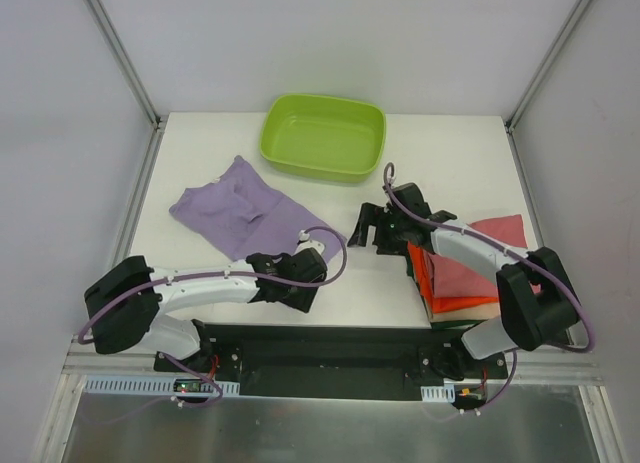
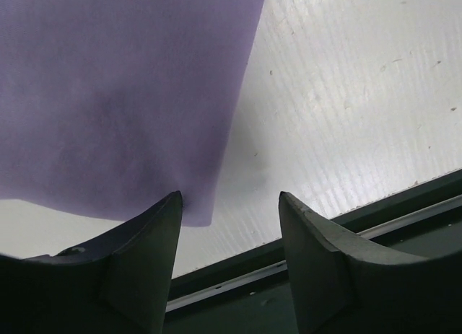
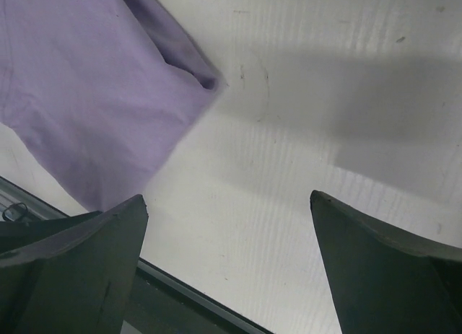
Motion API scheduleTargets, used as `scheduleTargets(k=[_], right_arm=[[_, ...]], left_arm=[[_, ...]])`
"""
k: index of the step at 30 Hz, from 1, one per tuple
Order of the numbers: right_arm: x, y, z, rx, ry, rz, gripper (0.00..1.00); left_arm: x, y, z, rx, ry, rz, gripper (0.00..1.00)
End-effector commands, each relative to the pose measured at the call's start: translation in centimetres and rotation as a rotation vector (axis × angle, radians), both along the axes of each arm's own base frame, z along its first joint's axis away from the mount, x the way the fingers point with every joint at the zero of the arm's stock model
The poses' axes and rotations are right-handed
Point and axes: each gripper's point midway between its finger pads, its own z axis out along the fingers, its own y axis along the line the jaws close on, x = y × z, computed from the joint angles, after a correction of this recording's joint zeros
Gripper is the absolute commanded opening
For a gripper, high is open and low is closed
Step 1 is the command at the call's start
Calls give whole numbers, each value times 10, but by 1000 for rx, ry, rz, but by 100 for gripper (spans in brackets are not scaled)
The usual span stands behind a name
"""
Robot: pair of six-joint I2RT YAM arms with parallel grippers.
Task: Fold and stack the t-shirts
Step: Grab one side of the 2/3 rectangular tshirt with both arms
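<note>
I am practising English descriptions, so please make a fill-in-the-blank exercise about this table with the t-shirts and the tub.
1. The unfolded t-shirt on the table is ____ in colour.
2. The tub at the far edge is ____.
3. The stack of folded t-shirts lies on the table's ____ side.
4. In that stack, the rose-red shirt lies on the ____ one.
Missing words: lilac, green, right, orange.

The top camera looks down from above and behind on the whole table (image 1: 460, 173), while both wrist cameras hang close over it beside the lilac t-shirt (image 1: 238, 215) (image 2: 115, 96) (image 3: 86, 81), the left at its near corner, the right just right of it, all three sharing that shirt.
</note>
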Motion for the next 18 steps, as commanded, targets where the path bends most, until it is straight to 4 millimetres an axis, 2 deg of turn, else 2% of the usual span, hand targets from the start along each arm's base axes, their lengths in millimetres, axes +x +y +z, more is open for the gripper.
scheduleTargets(k=[1,5,10,14,18], right_arm=[[19,22,17,86,-13,-12,99],[23,31,12,94,8,-22,97],[20,40,8,96,17,8,96],[19,39,5,91,20,9,96],[15,40,4,90,23,21,96]], left_arm=[[-11,5,-9,62,12,-48,54],[-12,6,-14,132,-1,-79,50],[-1,14,-18,230,-33,-66,50],[3,16,-17,253,-47,-58,50],[9,28,-17,302,-84,-28,45]])
